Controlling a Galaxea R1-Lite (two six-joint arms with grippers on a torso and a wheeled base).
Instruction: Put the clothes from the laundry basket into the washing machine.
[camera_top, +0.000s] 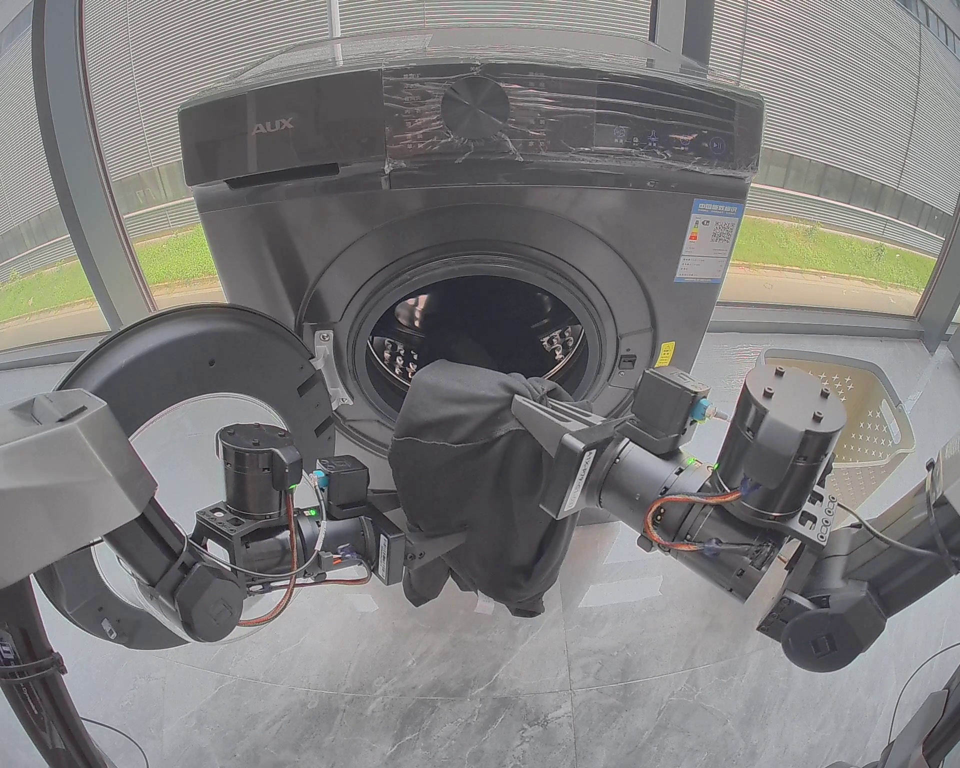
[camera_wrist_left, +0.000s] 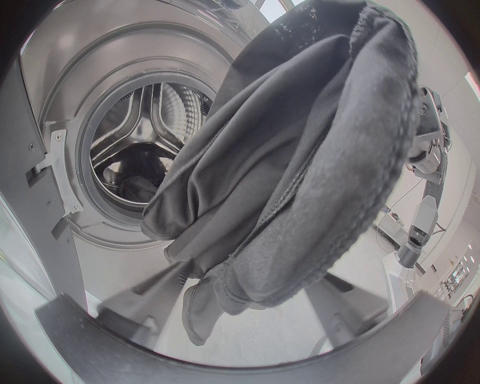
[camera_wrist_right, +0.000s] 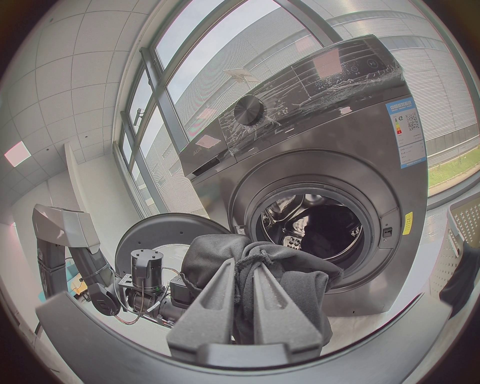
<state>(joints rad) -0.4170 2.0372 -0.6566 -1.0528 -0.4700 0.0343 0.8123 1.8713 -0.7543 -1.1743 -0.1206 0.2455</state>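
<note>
Our right gripper (camera_wrist_right: 245, 270) pinches the dark grey cloth garment (camera_top: 470, 470), left gripper (camera_top: 440, 548) spread below; we want it lifted higher, then pushed deep into the round steel drum (camera_top: 545, 345) ahead.

The washing machine (camera_top: 470, 215) bore an energy label (camera_top: 709, 238) (print too small), a yellow sticker (camera_top: 665, 353) and a logo (camera_top: 272, 126).
</note>
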